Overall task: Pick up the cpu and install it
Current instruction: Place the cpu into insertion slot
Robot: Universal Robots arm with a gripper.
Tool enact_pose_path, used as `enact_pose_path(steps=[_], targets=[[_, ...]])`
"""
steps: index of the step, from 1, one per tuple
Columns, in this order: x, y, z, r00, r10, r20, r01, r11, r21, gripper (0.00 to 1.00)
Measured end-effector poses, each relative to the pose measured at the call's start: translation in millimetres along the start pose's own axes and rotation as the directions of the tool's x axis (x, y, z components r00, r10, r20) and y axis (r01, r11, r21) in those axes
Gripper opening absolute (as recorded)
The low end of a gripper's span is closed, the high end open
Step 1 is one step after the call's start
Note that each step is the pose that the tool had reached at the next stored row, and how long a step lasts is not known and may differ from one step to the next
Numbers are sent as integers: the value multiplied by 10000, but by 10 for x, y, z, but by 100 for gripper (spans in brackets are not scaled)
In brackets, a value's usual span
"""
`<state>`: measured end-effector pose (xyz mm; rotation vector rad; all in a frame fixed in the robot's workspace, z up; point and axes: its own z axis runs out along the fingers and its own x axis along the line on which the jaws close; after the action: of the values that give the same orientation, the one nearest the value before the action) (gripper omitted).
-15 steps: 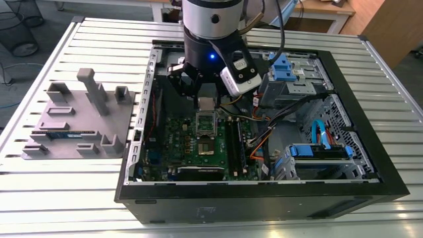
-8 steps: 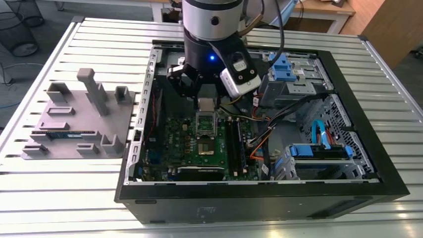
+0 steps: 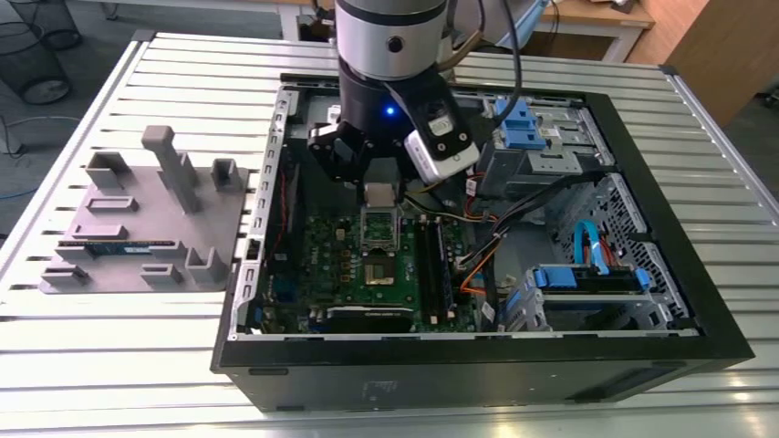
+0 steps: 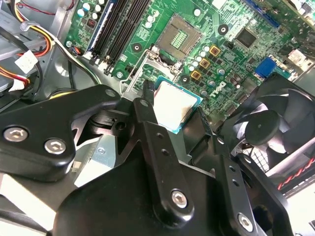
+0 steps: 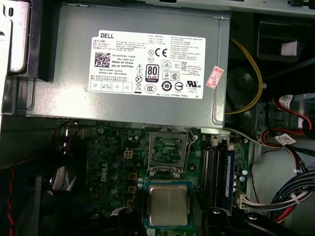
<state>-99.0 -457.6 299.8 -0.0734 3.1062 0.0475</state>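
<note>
One small shiny chip, the cpu [image 5: 169,205], hangs in the air over the green motherboard [image 5: 118,167], inside the open computer case [image 3: 487,370]. The gripper [image 3: 379,185] pinches it, with one black finger [image 4: 146,118] on each side. The silver top faces up. The empty socket [image 5: 167,149] is close by on the board, with its metal frame flipped open. The chip is not in it yet.

So I think the picking up is done, and putting the chip in is the step in hand. That step needs the chip flat, the right way round and lined up square with the socket. It also needs a soft touch, because the tiny pins could bend.

The case holds lots of things. A big grey power box [image 5: 138,64] runs along one edge of the board. A black fan [image 4: 268,125] is in there too, with dark memory slots [image 5: 216,167] beside the socket and bundles of wires [image 3: 487,242].

Outside the case, on the table [image 3: 182,82] at the exterior view's left, a grey tray [image 3: 152,219] holds a thin blue-green memory stick [image 3: 122,246].
</note>
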Motion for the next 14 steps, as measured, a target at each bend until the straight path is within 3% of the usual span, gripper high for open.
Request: enact_pose_path(steps=[14], targets=[[5,-5,113,10000,1,1,-1,10000,0,47]])
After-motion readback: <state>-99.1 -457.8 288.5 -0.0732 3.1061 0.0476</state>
